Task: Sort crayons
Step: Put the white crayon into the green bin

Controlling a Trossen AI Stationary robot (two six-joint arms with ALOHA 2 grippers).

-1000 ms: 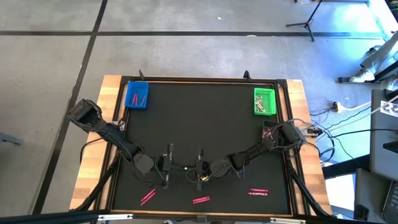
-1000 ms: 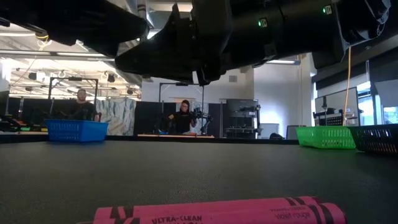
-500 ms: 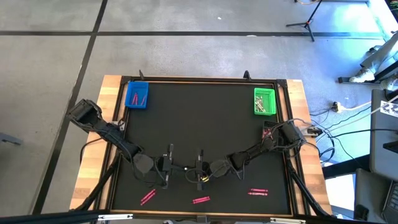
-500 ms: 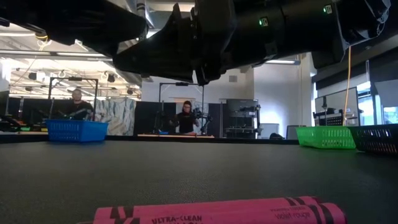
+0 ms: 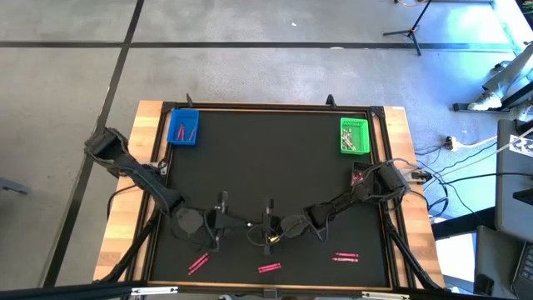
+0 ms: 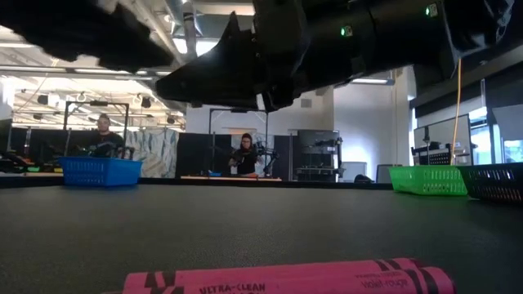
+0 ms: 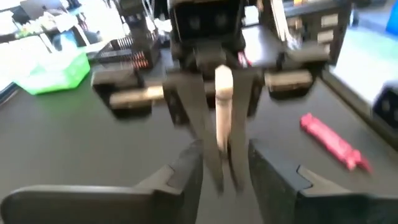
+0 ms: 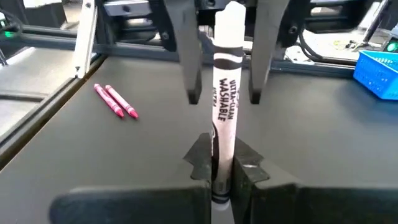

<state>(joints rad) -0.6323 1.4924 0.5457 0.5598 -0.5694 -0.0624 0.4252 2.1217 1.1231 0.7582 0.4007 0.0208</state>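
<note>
Right gripper (image 8: 219, 171) is clamped on the lower end of a white crayon (image 8: 226, 93), holding it upright above the near middle of the table (image 5: 275, 162). Facing it, the left gripper (image 7: 219, 163) has its fingers spread on either side of the same crayon without pinching it, so the stick hangs from one grip only.

My worry is that single hold: the pads bite a short length near one end, so a quick swing toward a tray could tilt the crayon or let it slide out. The spread left fingers stand just beside it and could knock it if that arm moves sideways instead of straight back.

The crayon is a pale stick with a paper wrapper, black bands and printing along its length, rounded at the free end. Other pink crayons lie on the mat along the near edge: a pair (image 8: 115, 101) side by side, one (image 5: 268, 268) in the middle and two (image 5: 197, 264) farther toward the left arm. The blue tray (image 5: 183, 127) and green tray (image 5: 354, 136) sit at the far corners, each already holding some crayons
</note>
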